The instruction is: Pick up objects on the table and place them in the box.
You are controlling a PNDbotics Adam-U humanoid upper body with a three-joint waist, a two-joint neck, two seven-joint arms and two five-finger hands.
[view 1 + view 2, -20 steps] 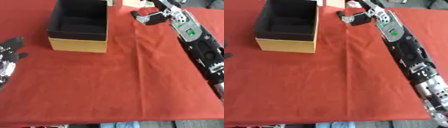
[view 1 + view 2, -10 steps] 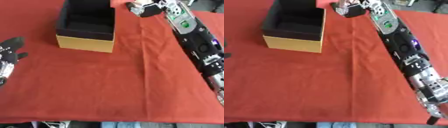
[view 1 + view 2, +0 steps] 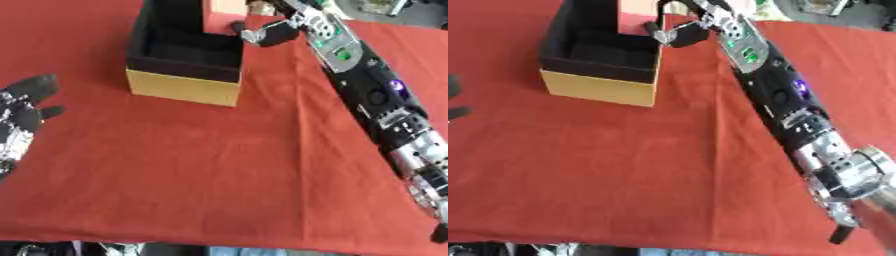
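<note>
Right hand [image 3: 267,34]: at the far end of the outstretched right arm, fingers curled round a pink block [image 3: 225,15]. The block's top runs out of view, so its full shape cannot be told. The thumb shows against the block's near side.

Pink block: carried at the hand's left, hanging over the far right corner of the box [image 3: 188,65], its lower part level with or just inside the rim. Whether it touches the wall cannot be told.

Box: open-topped, black inside, tan outer front face; it sits to the left of the hand and just nearer the robot. The interior that shows is dark and bare of loose items; the corner behind the block is hidden.

Worktop [image 3: 219,175]: covered in red cloth with a few creases. No other loose objects show on it near the hand.

Left hand [image 3: 19,122]: idle, well away to the left and much nearer the robot than the working hand, fingers spread and relaxed, holding nothing.

Risks, as judged:
- The block hangs close to the right wall. Let go here, it could catch the rim and tip out onto the cloth.
- Lowering further could set the fingers against the rim and drag the box.
- A tilted block may land on edge and lean against the wall.
</note>
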